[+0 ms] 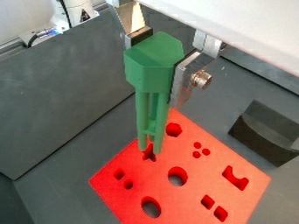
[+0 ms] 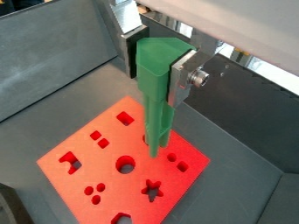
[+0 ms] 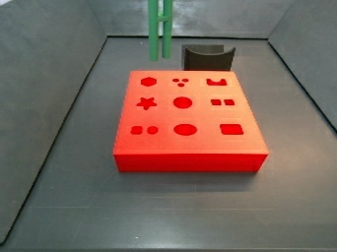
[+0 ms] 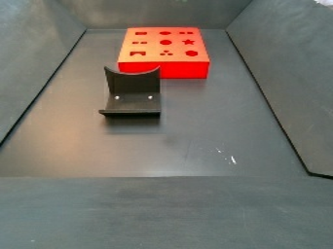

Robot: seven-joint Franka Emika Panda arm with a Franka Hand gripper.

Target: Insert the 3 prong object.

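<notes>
I have the long bright-green 3 prong object (image 1: 149, 96) clamped in the jaws of the gripper (image 1: 158, 70): in both wrist views the flat silver finger plates (image 2: 184, 77) press against its thick hexagonal head, and the rods hang straight down from there. So the pick-up is done and the piece is carried upright over the flat red plastic block with cut-out holes (image 3: 184, 118).

The insertion itself is what I judge is left. In a wrist view the rod tips (image 1: 147, 150) sit at or just above the block's top face, near a cluster of three small round holes (image 1: 191, 138), but I cannot tell whether they are touching the surface or have started to enter anything. In a side view the green stick (image 3: 161, 30) shows upright behind the block's far edge, with most of its length well clear above the block, so I read it as not yet seated. Lining the prongs up with the matching holes and lowering remains.

Counting: one green pronged piece, one red block, one gripper, and one dark L-shaped fixture (image 4: 131, 92) standing on the grey tabletop (image 4: 196, 146) apart from the block. The block's top shows about twelve cut-outs (image 3: 183, 102) of mixed shapes.
</notes>
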